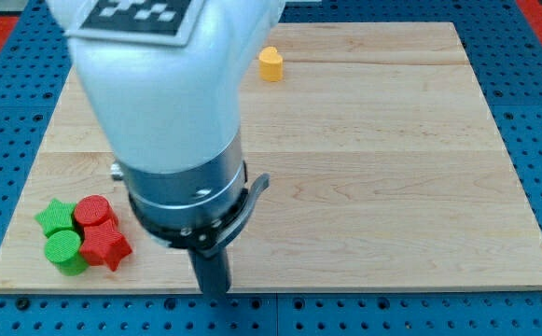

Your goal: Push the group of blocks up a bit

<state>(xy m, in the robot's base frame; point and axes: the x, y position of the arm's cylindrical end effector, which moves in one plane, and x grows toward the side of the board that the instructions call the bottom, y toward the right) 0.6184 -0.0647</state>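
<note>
no jaws here, just a rod; my tip (213,291) sits at the surface's (392,187) bottom edge, low enough, i judge, to get under the group. the cluster lies to the view's left: green star (54,217), red cylinder (92,211), green cylinder (64,251), red star (104,246), touching. yellow block (271,63) well apart at the top.

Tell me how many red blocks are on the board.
2, both in the group at the view's bottom left: a red cylinder at its top right and a red star just below it. The arm could hide others.
</note>
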